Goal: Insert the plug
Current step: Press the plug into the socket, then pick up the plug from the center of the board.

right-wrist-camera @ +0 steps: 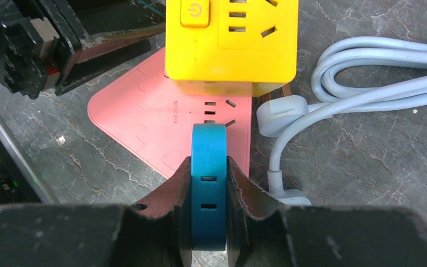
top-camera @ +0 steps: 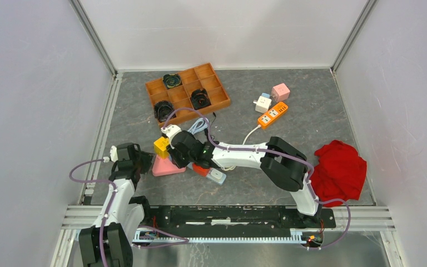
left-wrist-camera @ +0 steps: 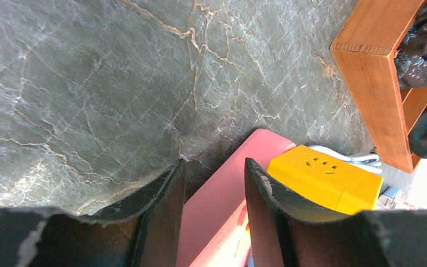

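My right gripper (right-wrist-camera: 208,222) is shut on a blue plug adapter (right-wrist-camera: 208,167), held on edge. The adapter's far end sits over the pink power strip (right-wrist-camera: 144,119), right by its socket holes (right-wrist-camera: 218,113). A yellow socket cube (right-wrist-camera: 231,41) stands on the strip's far end. My left gripper (left-wrist-camera: 214,217) has the strip's end (left-wrist-camera: 222,194) between its fingers (left-wrist-camera: 167,211) and is partly open, not gripping it. In the top view the right gripper (top-camera: 180,153) is above the strip (top-camera: 167,167), and the left gripper (top-camera: 136,162) is at its left corner.
A white plug (right-wrist-camera: 281,114) with a looped cable (right-wrist-camera: 367,61) lies right of the strip. A wooden compartment tray (top-camera: 188,92) stands at the back. An orange power strip (top-camera: 272,115) and small cubes (top-camera: 271,98) lie back right. A red cloth (top-camera: 339,169) lies at the right.
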